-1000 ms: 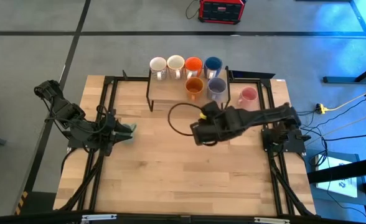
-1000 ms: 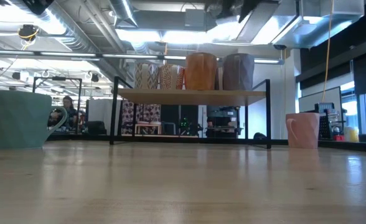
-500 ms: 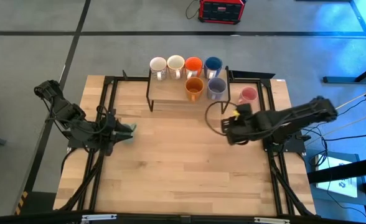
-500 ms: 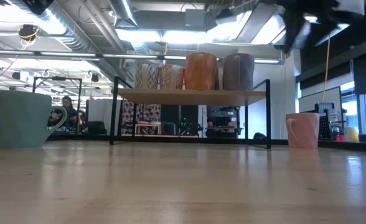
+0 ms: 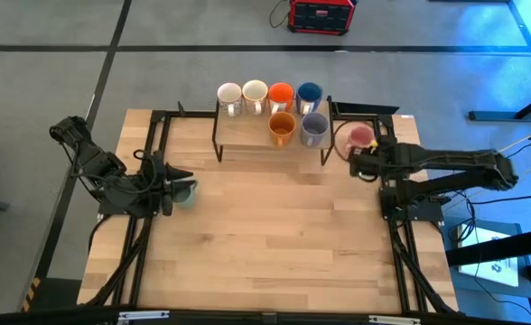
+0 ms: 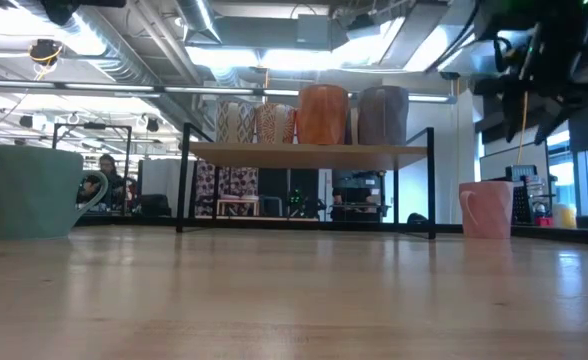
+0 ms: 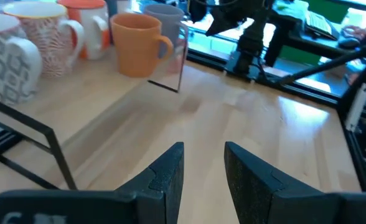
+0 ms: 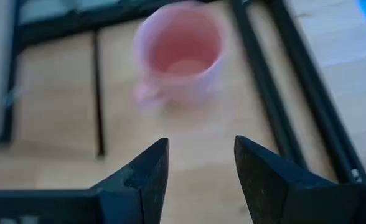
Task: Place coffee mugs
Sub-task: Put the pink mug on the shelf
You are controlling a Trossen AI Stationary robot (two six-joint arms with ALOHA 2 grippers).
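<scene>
**Right pincer open above the pink mug; six mugs on the rack**

Nearest the front edge, the wooden counter (image 5: 265,244) shows bare planks. Toward 9 o'clock on the counter, the left pincer (image 5: 177,181) hovers high beside the pale green mug (image 5: 185,192), its fingers (image 7: 167,174) parted with a narrow gap and nothing between them. In the low view that pale green mug (image 6: 32,192) stands upright on the counter, handle turned toward the rack.

Toward 2 o'clock, the right pincer (image 5: 354,162) hangs just in front of the pink mug (image 5: 360,137). Its own camera looks down into the pink mug (image 8: 182,53), which stands upright just beyond the spread, empty fingers (image 8: 147,171). In the low view the pink mug (image 6: 486,208) rests on the counter just beside the rack's right leg.

At 12 o'clock stands the black-framed rack (image 5: 247,135) with a wooden shelf. On its nearer row are the amber orange mug (image 5: 282,127) and the lavender-grey mug (image 5: 314,127), side by side. Behind them runs a row of four: two white mugs (image 5: 229,95) (image 5: 255,93), the bright orange mug (image 5: 281,94) and the blue mug (image 5: 310,93).
</scene>
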